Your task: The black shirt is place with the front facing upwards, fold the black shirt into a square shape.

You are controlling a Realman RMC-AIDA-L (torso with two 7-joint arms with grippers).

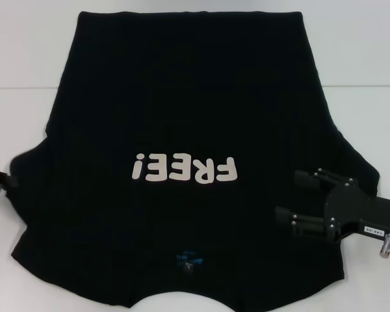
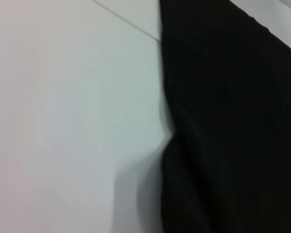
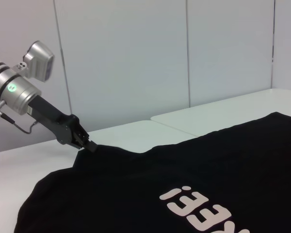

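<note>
1. I see the black shirt [image 1: 182,130] spread front-up on the white counter [image 1: 26,78], collar toward the robot and hem at the far side, so the white "FREE!" lettering [image 1: 184,169] reads upside down from the head camera.
2. A small blue neck label [image 1: 186,258] shows just inside the collar, at the near edge.
3. My right gripper [image 1: 287,194] hovers over the shirt's right side near the sleeve, its fingers [image 1: 310,177] spread apart with nothing between them.
4. My left gripper [image 3: 90,146] sits at the left sleeve edge; from the right wrist camera its tip meets the cloth where the fabric rises slightly, the fingers pressed together on the shirt's edge.
5. The left wrist camera shows only the shirt's edge lying against bare counter.
</note>
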